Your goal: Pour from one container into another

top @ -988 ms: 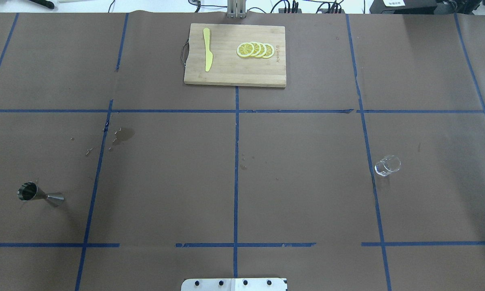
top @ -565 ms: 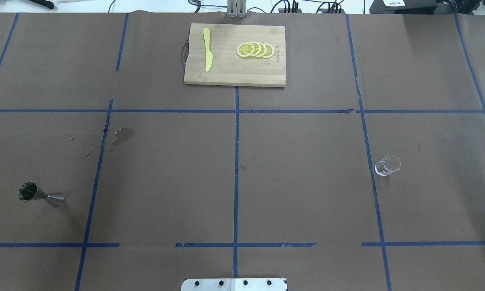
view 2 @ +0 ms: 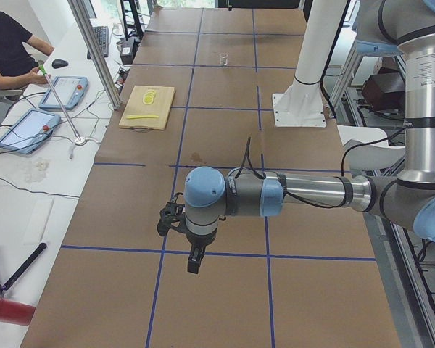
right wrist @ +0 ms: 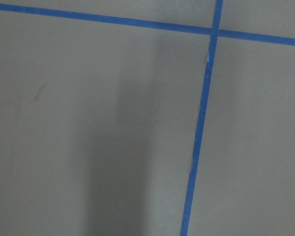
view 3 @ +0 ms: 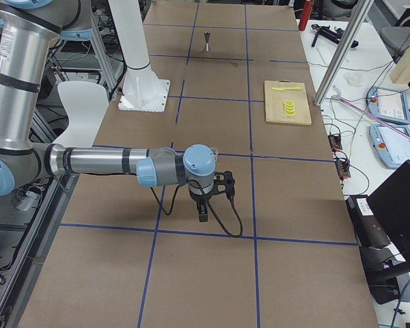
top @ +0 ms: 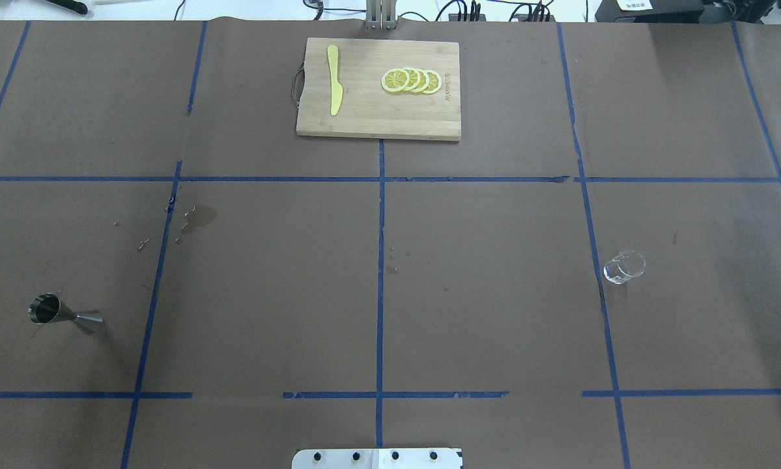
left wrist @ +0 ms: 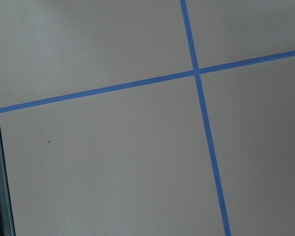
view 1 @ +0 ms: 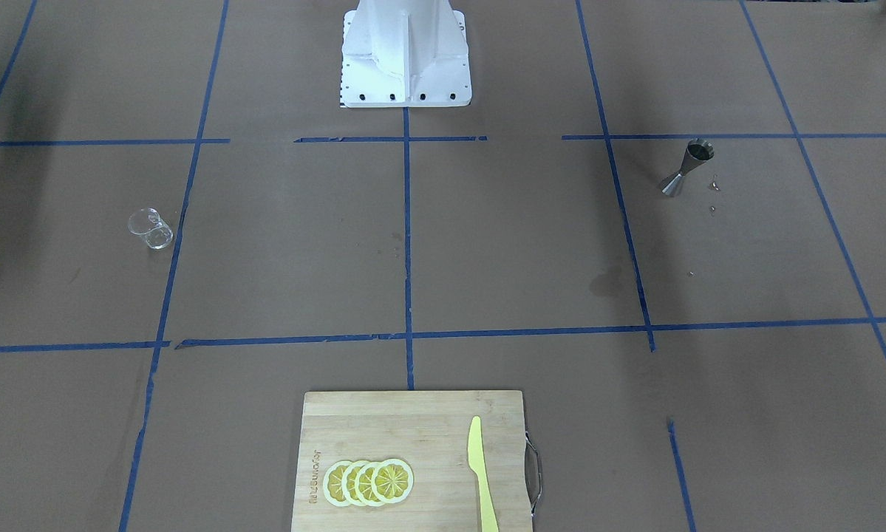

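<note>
The clear glass cup (top: 623, 266) stands alone on the brown table cover at the right of the overhead view, also seen as the cup (view 1: 151, 227) at the front-facing view's left. The steel jigger (top: 61, 314) stands far off at the left, and shows as the jigger (view 1: 686, 168) in the front-facing view. Neither arm appears in those two views. My left gripper (view 2: 196, 261) hangs over the table's near end in the left side view. My right gripper (view 3: 203, 215) hangs likewise in the right side view. I cannot tell whether either is open. Both wrist views show taped paper, the left one also the table's edge and a metal rail.
A wooden cutting board (top: 364, 124) with lemon slices (top: 411, 81) and a yellow knife (top: 333, 79) lies at the far middle. A wet stain (top: 201, 217) marks the paper left of centre. The robot's base plate (view 1: 406, 100) sits at the near edge.
</note>
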`<act>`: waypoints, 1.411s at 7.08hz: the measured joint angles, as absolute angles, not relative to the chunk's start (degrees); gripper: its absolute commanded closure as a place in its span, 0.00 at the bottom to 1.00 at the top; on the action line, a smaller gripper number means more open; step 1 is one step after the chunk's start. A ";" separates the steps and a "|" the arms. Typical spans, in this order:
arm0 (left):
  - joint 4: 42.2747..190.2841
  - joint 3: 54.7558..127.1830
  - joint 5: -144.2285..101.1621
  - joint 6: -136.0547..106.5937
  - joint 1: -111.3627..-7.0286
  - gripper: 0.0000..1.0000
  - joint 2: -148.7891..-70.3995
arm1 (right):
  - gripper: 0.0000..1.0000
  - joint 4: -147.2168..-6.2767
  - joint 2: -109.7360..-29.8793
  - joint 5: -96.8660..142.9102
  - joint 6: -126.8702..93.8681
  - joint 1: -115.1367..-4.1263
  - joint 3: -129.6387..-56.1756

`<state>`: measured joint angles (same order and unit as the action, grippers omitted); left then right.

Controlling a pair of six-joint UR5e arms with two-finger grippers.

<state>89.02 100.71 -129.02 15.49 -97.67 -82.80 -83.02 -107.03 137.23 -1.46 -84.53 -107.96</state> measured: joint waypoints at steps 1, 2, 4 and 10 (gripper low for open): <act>90.11 100.46 -127.69 15.58 -97.51 0.00 -83.01 | 0.00 -83.05 -106.93 137.27 -1.43 -84.77 -108.09; 90.48 100.07 -127.06 15.64 -97.26 0.00 -83.22 | 0.00 -83.19 -106.75 137.28 -1.42 -84.91 -108.23; 89.09 99.51 -127.77 15.62 -95.63 0.00 -83.29 | 0.00 -83.69 -106.69 136.92 -1.46 -84.97 -108.23; 83.27 102.29 -134.12 10.97 -92.93 0.00 -83.27 | 0.00 -84.28 -107.20 136.71 -1.52 -86.57 -108.28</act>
<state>83.27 102.29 -134.12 10.97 -92.93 -83.27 -84.28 -107.20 136.71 -1.52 -86.57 -108.28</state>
